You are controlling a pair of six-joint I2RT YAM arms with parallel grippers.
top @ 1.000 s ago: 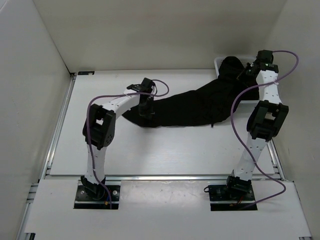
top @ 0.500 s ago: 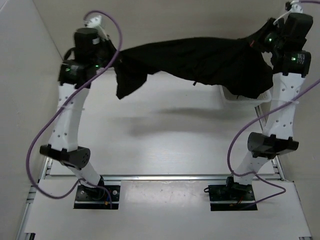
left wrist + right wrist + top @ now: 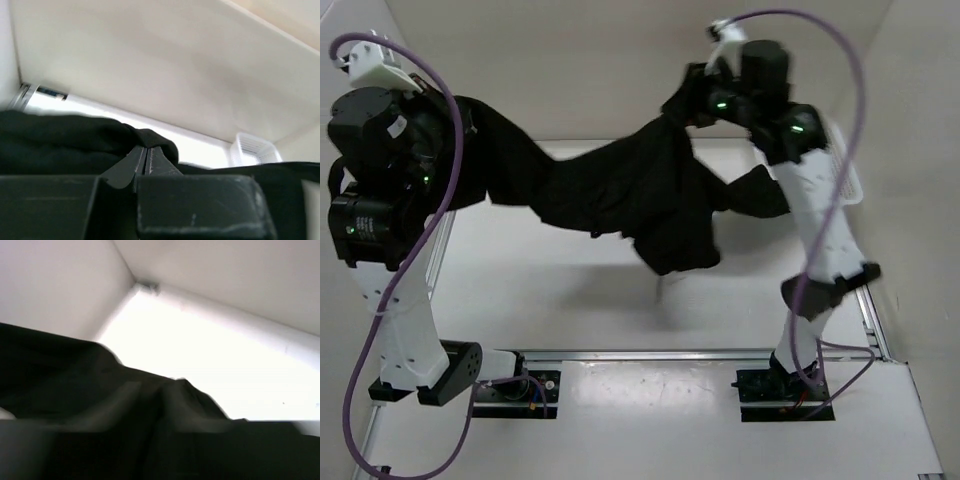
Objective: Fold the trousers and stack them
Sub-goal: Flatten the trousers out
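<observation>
Right jaws partly open, left jaws tight on trousers (image 3: 620, 190), aloft, outside basket (image 3: 850, 180).

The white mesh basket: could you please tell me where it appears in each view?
Top external: white mesh basket at the right, partly behind the right arm.
Left wrist: basket lower right, beyond the black trousers.
Right wrist: not in it.
Shared landmark: the trousers, in all three views.

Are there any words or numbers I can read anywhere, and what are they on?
No text can be read: none on the trousers, none on the basket.
A dark tag behind the trousers in the left wrist view is too blurred to read.
</observation>
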